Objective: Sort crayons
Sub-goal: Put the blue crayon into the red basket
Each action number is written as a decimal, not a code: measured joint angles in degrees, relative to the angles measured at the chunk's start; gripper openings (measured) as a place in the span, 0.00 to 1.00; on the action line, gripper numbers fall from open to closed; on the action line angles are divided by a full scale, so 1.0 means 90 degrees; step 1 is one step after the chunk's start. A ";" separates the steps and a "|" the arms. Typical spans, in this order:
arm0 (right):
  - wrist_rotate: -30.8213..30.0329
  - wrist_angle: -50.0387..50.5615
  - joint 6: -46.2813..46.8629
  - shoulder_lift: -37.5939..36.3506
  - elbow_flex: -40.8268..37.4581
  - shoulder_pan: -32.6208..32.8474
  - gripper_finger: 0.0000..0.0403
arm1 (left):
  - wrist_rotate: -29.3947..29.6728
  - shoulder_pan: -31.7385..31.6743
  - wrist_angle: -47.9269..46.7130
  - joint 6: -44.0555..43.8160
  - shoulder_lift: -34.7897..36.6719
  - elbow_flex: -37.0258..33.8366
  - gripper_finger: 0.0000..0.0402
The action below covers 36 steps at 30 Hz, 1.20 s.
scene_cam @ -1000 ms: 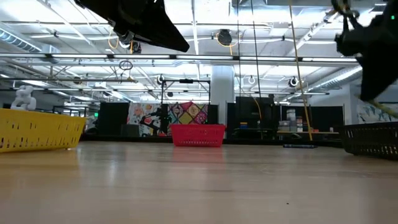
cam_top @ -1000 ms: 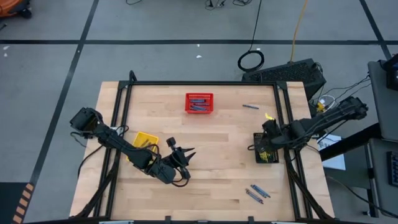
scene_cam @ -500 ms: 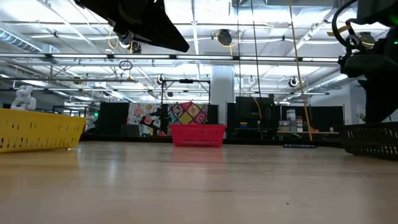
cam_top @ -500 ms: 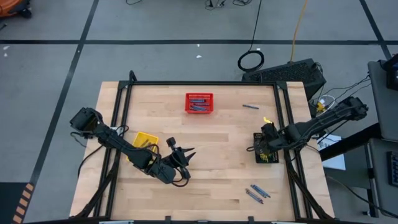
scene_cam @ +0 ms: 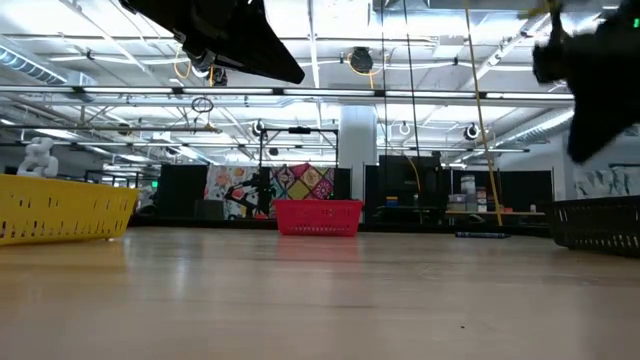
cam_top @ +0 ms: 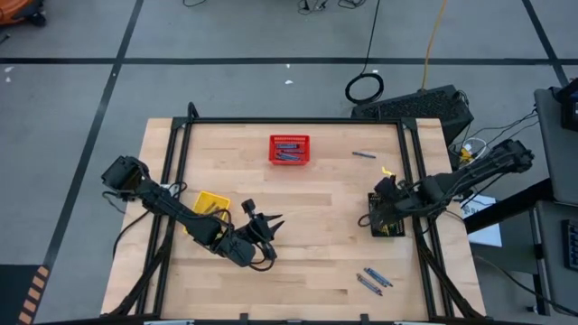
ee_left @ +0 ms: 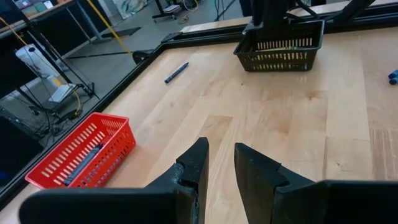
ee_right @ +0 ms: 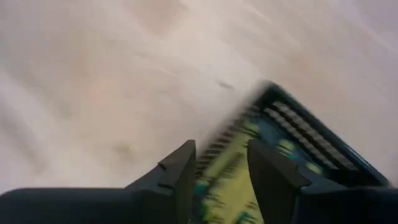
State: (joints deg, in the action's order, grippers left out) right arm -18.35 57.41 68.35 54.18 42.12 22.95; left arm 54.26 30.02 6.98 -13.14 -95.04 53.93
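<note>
My right gripper (cam_top: 377, 204) hovers open above the black basket (cam_top: 389, 223) at the table's right side. In the right wrist view, yellow-green crayons (ee_right: 227, 180) lie in that basket below the gripper (ee_right: 219, 163). My left gripper (cam_top: 262, 217) stands open over the table's near middle, nothing between its fingers (ee_left: 217, 158). Blue crayons (cam_top: 288, 153) lie in the red basket (cam_top: 289, 139) at the far middle. One loose crayon (cam_top: 364, 154) lies at the far right. Two blue ones (cam_top: 372, 280) lie near the front right.
A yellow basket (cam_top: 213, 201) stands at the left beside my left arm. Black rails (cam_top: 411, 162) run along the table's left, far and right sides. Bare wood lies between the red basket and the front edge.
My right gripper has dipped toward the black basket, come up again and rolled at the wrist, staying over the basket. My left arm has kept still.
</note>
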 joint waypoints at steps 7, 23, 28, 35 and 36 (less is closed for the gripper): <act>0.0326 -0.2267 -0.2312 0.0835 0.0694 0.0834 0.26 | 0.0000 0.0015 0.0003 -0.0001 0.0000 0.0000 0.20; 0.2417 -0.1434 0.0085 0.3824 0.1968 0.2888 0.14 | 0.0042 0.0437 -0.0026 0.0026 0.0027 -0.0005 0.20; 0.2432 -0.1095 0.0921 0.3961 0.1966 0.3260 0.24 | 0.0051 0.0435 -0.0026 0.0043 0.0027 -0.0005 0.20; 0.2524 -0.1018 0.0864 0.4291 0.1963 0.3655 0.34 | 0.0051 0.0437 -0.0026 0.0040 0.0027 -0.0005 0.20; 0.2617 -0.1011 0.0821 0.4367 0.1963 0.3708 0.34 | 0.0051 0.0436 -0.0027 0.0040 0.0027 -0.0005 0.20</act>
State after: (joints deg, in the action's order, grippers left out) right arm 5.21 48.31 75.74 93.48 59.79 56.32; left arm 54.72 33.95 6.74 -12.78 -94.80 53.89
